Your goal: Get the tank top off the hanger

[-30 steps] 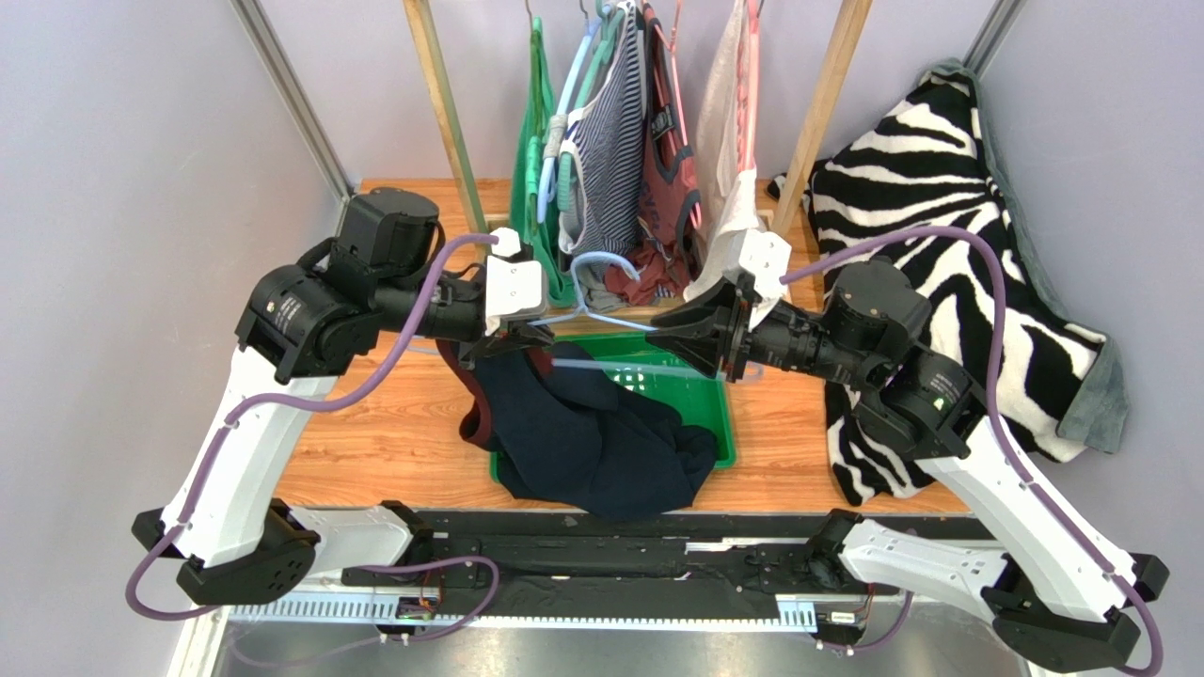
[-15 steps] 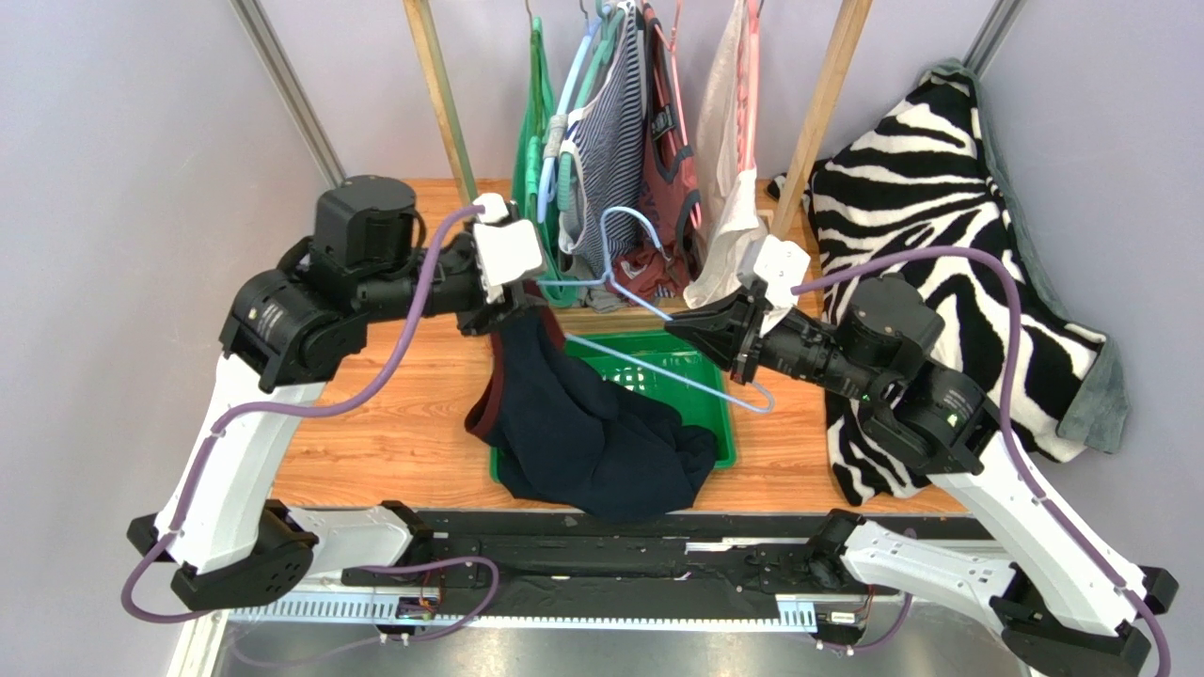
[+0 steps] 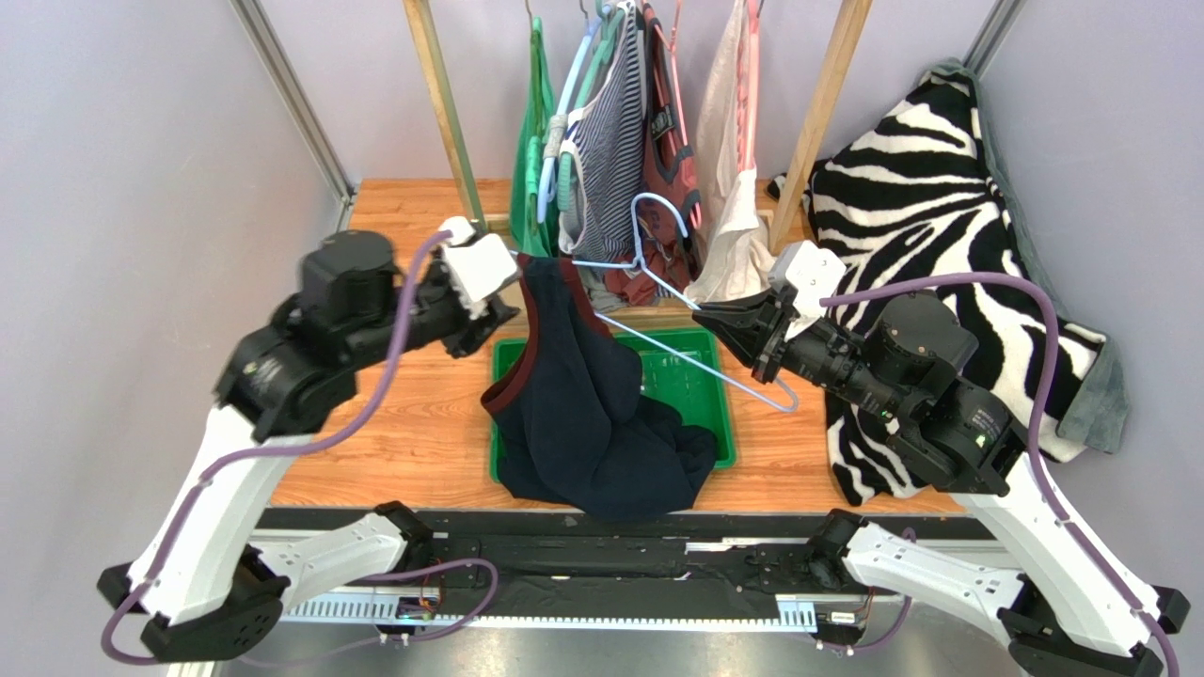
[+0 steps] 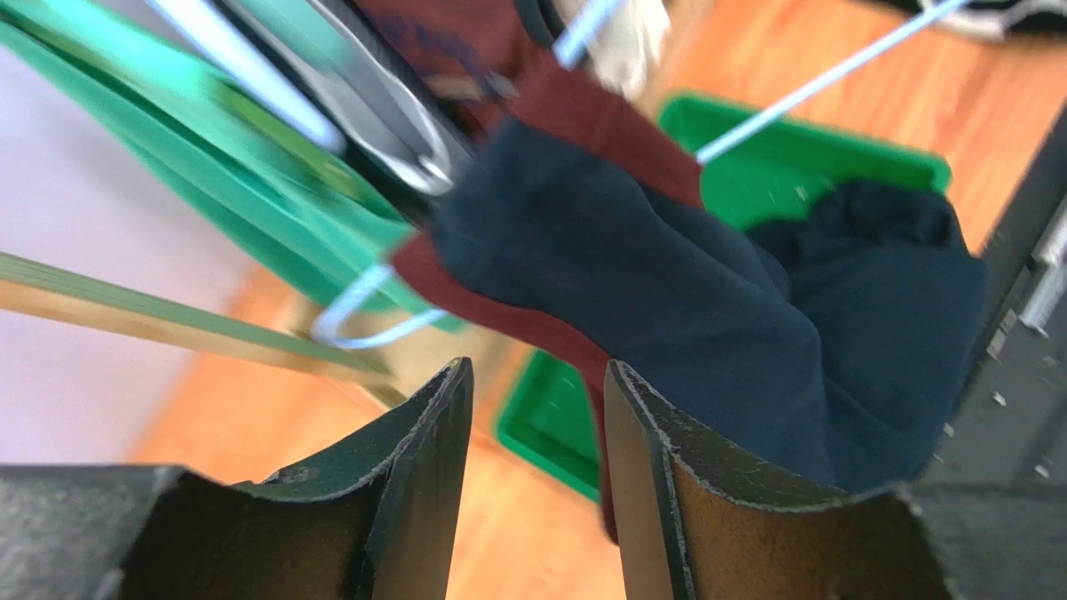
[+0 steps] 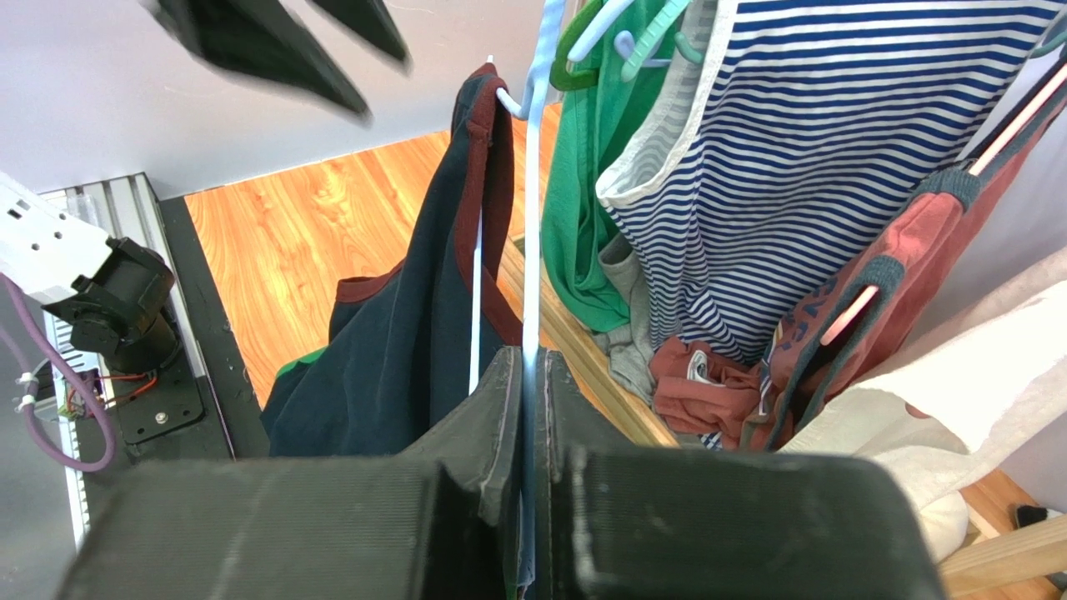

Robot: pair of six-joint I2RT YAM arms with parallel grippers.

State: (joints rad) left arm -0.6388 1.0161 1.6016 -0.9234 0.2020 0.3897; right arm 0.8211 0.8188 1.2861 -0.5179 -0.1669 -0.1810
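Within the last second the left claw [image 4: 535,388] has let go of the cloth and backed off toward its own side. Its jaws now stand partly apart with nothing between them. The right claw [image 5: 532,369] has snapped shut on the wire of the hanger [image 3: 693,361] and turned it, so the hook sits farther back than before. Meaning: only one arm has a hold now, and that is on the hanger, not the garment, so removal is not finished. The tank top [image 3: 580,402] hangs just beyond the left claw's tips, at the far end of the wire from the right claw, caught there by one strap over the hanger's tip. It is dark navy with maroon binding along the edges, limp and bunched. Its lower part slumps below both claws into the green basket [image 3: 729,430] and over the near rim toward the bench [image 3: 382,437]. Judgement: a pull away from the right claw should slip that last strap free.
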